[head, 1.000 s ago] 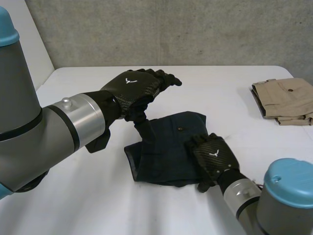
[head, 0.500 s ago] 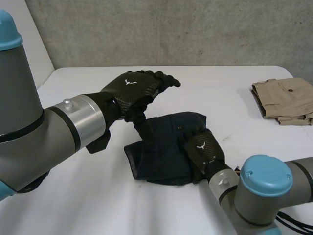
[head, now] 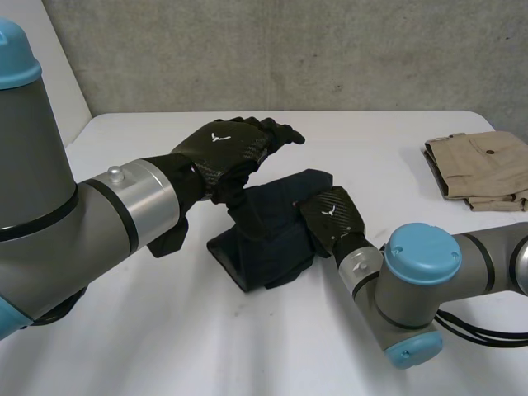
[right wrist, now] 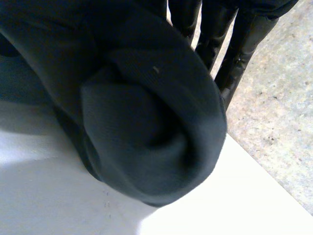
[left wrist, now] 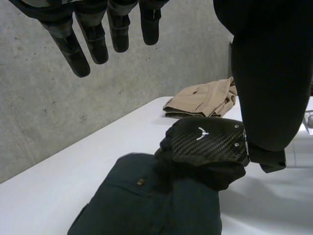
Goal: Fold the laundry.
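The left arm reaches in over the worktop [head: 148, 330], its left hand [head: 227, 148] held in the air above the far left part of the navy shorts [head: 266, 243]. The back of the hand faces up and its straight, spread fingers [left wrist: 93, 41] point mainly to the right and slightly away. The thumb [left wrist: 269, 73] hangs down beside them. The hand is wide open and holds nothing.

The right arm comes in low from the near right, with its forearm lying along the table. The right hand [head: 330, 216] is tipped up on the right edge of the shorts, back facing up. In the right wrist view a thick roll of navy cloth sits across the palm, with the fingers [right wrist: 244, 34] reaching past it. The hand is closed on that edge and holds it off the table.

The shorts lie folded in the middle of the worktop, between the two hands. Their long axis runs from the near left to the far right, and a small button [left wrist: 140, 182] faces up. The right side is raised and bunched, while the near left end rests flat.

A folded pair of khaki shorts [head: 483, 165] lies well apart, at the far right edge.
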You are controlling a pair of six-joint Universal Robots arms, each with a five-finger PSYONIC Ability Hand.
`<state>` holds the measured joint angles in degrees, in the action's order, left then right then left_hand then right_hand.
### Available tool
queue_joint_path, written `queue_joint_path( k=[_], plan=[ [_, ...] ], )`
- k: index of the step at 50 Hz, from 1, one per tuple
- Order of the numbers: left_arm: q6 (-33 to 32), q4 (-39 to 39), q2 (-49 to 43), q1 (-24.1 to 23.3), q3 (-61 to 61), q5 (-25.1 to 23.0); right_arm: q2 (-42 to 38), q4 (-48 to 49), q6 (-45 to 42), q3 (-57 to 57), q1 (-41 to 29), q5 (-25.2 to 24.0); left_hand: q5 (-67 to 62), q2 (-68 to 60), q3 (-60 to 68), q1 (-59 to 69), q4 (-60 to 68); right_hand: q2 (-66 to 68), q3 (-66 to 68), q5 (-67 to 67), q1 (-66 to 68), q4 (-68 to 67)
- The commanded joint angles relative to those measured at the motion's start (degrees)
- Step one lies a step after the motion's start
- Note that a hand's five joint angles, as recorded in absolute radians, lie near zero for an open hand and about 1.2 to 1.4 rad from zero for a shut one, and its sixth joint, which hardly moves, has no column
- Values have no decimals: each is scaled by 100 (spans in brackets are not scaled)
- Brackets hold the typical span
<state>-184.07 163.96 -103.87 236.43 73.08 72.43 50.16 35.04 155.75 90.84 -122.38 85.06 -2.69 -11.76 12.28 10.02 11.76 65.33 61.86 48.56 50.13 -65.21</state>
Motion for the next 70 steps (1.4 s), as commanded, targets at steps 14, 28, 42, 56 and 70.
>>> queue_joint_path(
  k=[14,28,42,56,70],
  plan=[
    [29,31,-37,0,5,8,337,-876,-800,-593,1743,-1254,197,105,-156,70,-104,1467,1814,2144,2987,-1479],
    [29,39,-46,0,14,8,-103,-1070,-1004,-2719,2605,-1923,231,138,-189,37,-137,1467,1814,2144,2987,-1479],
    [29,118,-98,0,31,8,-1263,-1738,280,-5832,3396,-1342,214,121,-173,53,-120,1467,1814,2144,2987,-1479],
    [38,136,-327,-9,49,16,-2493,-2485,149,-5956,4652,-2239,214,121,-172,54,-120,1467,1814,2144,2987,-1479],
    [135,136,-371,-35,58,16,-1949,-3100,-880,-5489,5172,-2652,197,105,-156,70,-104,-5533,-5186,-4856,-4013,5521]
  ],
)
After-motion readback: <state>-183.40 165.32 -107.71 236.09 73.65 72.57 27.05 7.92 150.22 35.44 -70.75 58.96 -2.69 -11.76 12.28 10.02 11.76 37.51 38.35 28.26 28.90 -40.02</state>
